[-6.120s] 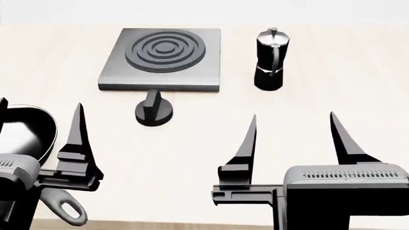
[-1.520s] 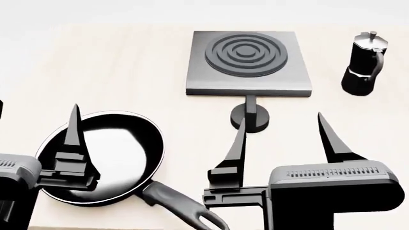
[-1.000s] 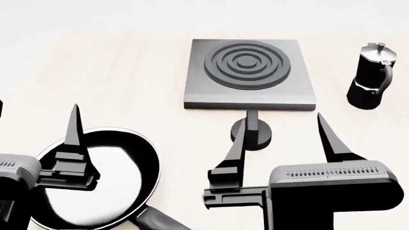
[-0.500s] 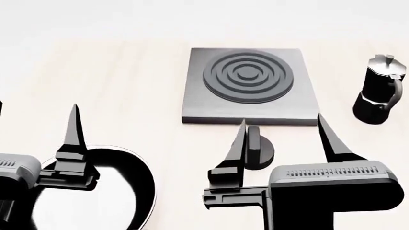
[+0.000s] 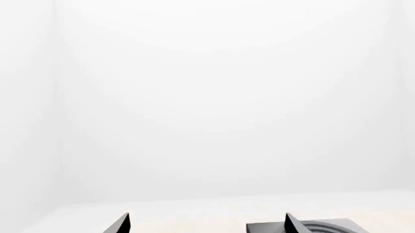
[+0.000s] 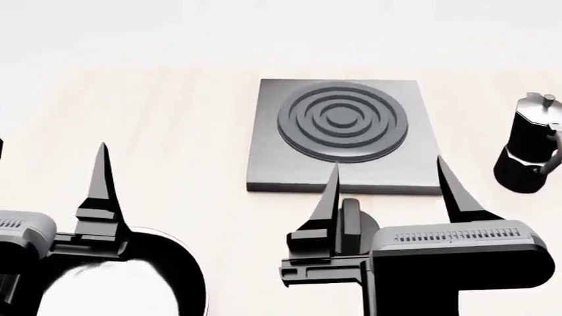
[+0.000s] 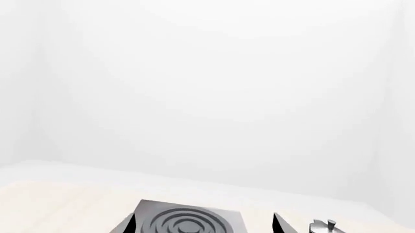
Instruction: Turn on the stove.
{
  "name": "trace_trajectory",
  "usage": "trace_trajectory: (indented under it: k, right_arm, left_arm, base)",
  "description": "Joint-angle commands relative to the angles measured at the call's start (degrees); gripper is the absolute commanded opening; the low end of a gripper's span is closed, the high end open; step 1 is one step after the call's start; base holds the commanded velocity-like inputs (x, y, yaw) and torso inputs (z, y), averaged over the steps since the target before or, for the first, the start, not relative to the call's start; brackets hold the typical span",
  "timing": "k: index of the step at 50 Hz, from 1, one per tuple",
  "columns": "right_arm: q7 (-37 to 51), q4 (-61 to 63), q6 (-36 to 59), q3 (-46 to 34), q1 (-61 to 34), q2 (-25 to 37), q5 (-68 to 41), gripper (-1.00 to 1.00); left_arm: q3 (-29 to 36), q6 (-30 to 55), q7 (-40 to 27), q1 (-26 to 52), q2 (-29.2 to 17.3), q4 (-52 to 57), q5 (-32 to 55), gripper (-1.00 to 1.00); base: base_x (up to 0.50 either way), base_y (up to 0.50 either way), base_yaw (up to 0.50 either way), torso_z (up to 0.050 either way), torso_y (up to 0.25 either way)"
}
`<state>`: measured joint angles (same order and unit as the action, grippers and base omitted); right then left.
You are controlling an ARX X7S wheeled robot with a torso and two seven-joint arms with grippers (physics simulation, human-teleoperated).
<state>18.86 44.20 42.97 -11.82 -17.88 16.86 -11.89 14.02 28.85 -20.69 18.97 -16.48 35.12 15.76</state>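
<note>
Showing one stove (image 6: 263, 158), one knob (image 6: 351, 220), one moka pot (image 6: 530, 155)

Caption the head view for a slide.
Open right gripper poised near the stove's knob, grey stove ahead, moka pot at right.

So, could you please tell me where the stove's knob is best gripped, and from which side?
Probably grip the knob by its raised upright fin, one finger on each flat face. Come from the near side with the right end effector, which is open and already roughly lined up before the stove.
</note>
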Motion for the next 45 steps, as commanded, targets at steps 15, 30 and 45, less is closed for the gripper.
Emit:
trace_trajectory:
  k: [15,30,45]
  right_arm:
    - [0.5,-0.5,-0.5,-0.1,0.0,0.2,-0.7,1.00]
    - [0.8,-0.7,-0.6,-0.1,0.0,0.4,-1.0,1.00]
    - [0.6,-4.9,-1.4,0.2,-0.1,-0.2,-2.0,1.00]
  left_arm:
    - [0.3,-0.5,-0.5,0.1,-0.4,-0.4,0.4,1.00]
    - [0.6,-0.6,-0.8,0.1,-0.7,-0.5,0.5,1.00]
    - [0.7,-0.4,-1.2,0.3,-1.0,-0.2,0.9,1.00]
  base:
    - [0.17,0.00,0.00,0.000,0.000]
    - [0.17,0.00,0.00,0.000,0.001]
    - [0.02,0.00,0.00,0.000,0.000]
